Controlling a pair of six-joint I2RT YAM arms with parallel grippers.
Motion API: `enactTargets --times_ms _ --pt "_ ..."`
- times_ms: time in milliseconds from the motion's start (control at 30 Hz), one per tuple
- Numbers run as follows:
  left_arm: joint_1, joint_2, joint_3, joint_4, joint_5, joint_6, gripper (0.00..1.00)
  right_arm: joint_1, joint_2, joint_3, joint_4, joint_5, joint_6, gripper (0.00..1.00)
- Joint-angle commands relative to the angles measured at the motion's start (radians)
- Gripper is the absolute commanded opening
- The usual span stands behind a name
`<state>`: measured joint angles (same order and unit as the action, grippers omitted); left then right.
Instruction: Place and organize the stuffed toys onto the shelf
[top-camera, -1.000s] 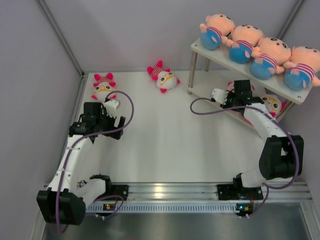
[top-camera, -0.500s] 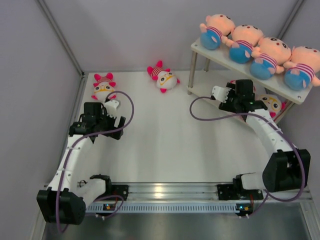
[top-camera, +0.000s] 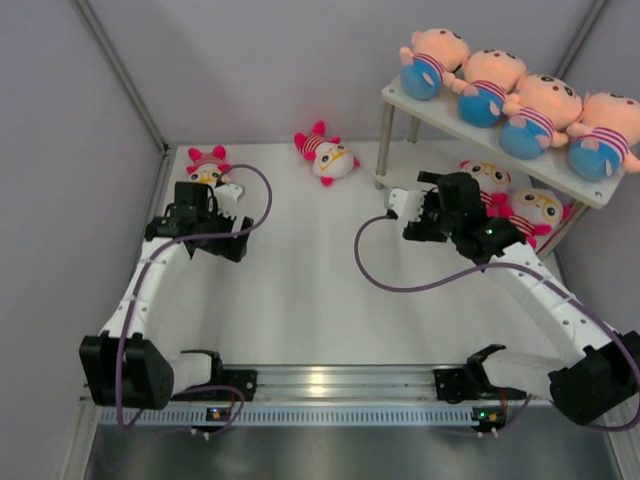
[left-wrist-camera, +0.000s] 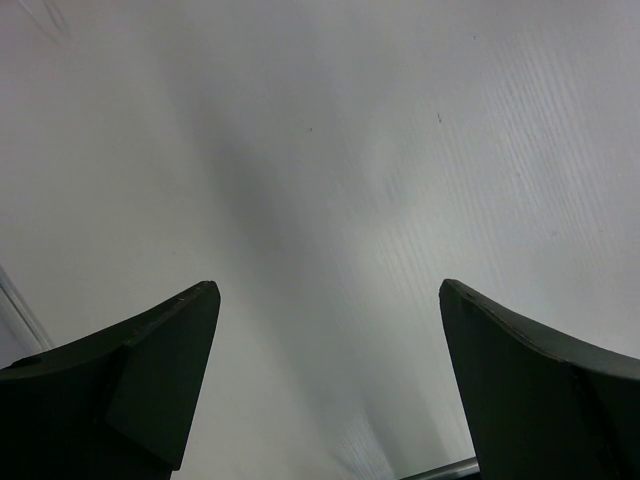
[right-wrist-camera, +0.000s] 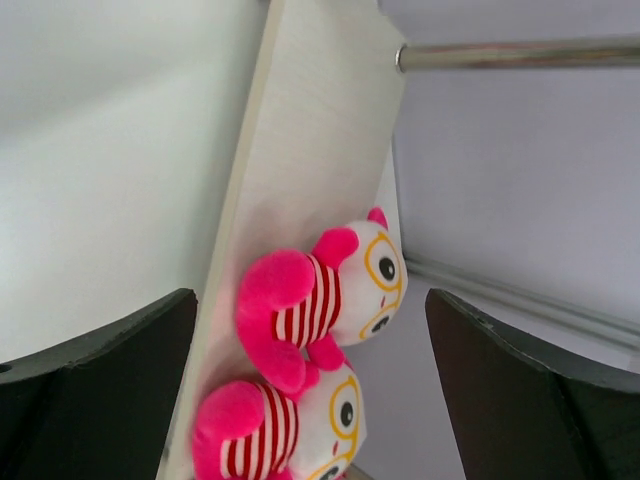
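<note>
Presently the shelf (top-camera: 396, 93) carries six of the eight stuffed toys. Four peach dolls (top-camera: 487, 80) fill the top tier in a row, shoulder to shoulder, blue shorts toward the open front. The tier looks full, so I judge the pink ones belong below.

The lower board (right-wrist-camera: 318, 120) holds a pink pair (right-wrist-camera: 318, 290), side by side and touching, at the end away from the metal leg (right-wrist-camera: 520, 52). Packed like that, they leave room along the board for two more.

The right gripper (right-wrist-camera: 310, 300) stands off from that board with its fingers spread wide and nothing between them. The pair rests on the board alone. The stand-off reads as clearance, so the fingers will not snag the plush.

The left gripper (left-wrist-camera: 328, 290) is also fully spread and empty. Its wrist view shows only bare white table (left-wrist-camera: 330, 150). From above it sits just beside the pink doll by the left wall (top-camera: 207, 166), likely lined up as the next pick, though the doll is not yet between the fingers. A second loose pink doll (top-camera: 328, 156) lies at the back of the table, near the shelf's front leg.

Looks of the pink ones: hot-pink limbs and head tufts, white face, yellow-ringed eyes, red-and-white striped body. Soft and squat, so probably easy to pinch but prone to roll.
</note>
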<state>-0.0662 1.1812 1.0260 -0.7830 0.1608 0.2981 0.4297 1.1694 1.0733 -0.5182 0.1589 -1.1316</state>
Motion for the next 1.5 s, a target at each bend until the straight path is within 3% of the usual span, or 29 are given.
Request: enactTargets --times_ms 0,133,233,367,500,733,933,1167,1267,1300,1367,1400,1467 --pt "0.003 0.115 0.164 0.041 0.032 -0.003 0.97 0.096 -0.068 0.027 0.033 -0.077 0.128 0.98" --pt "0.003 0.204 0.240 0.041 0.069 -0.068 0.97 0.210 -0.013 0.051 0.232 -0.234 0.329 0.99" --pt "0.005 0.213 0.217 0.041 0.056 -0.070 0.98 0.242 0.178 0.193 0.309 -0.315 0.474 0.99" --pt "0.014 0.186 0.181 0.041 -0.018 -0.045 0.98 0.248 0.573 0.512 0.261 -0.211 0.616 0.99" --pt "0.029 0.158 0.157 0.047 0.003 -0.043 0.98 0.248 0.873 0.892 0.169 -0.102 0.756 0.99" --pt "0.037 0.173 0.164 0.045 0.031 -0.047 0.98 0.199 1.223 1.140 0.288 0.057 0.967 0.99" --pt "0.039 0.190 0.160 0.045 0.048 -0.039 0.98 0.187 1.429 1.273 0.402 0.168 0.857 0.99" --pt "0.039 0.215 0.183 0.042 0.060 -0.042 0.98 0.175 1.492 1.347 0.475 0.203 0.747 0.99" --pt "0.039 0.233 0.207 0.042 0.057 -0.043 0.98 0.175 1.510 1.349 0.484 0.231 0.678 0.79" --pt "0.039 0.238 0.210 0.042 0.057 -0.045 0.98 0.173 1.515 1.352 0.492 0.229 0.646 0.67" --pt "0.039 0.245 0.217 0.042 0.057 -0.045 0.98 0.172 1.529 1.358 0.495 0.225 0.619 0.56" --pt "0.039 0.244 0.220 0.042 0.057 -0.045 0.98 0.169 1.536 1.358 0.494 0.206 0.601 0.54" --pt "0.039 0.242 0.221 0.042 0.057 -0.045 0.98 0.149 1.553 1.369 0.465 0.154 0.605 0.62"
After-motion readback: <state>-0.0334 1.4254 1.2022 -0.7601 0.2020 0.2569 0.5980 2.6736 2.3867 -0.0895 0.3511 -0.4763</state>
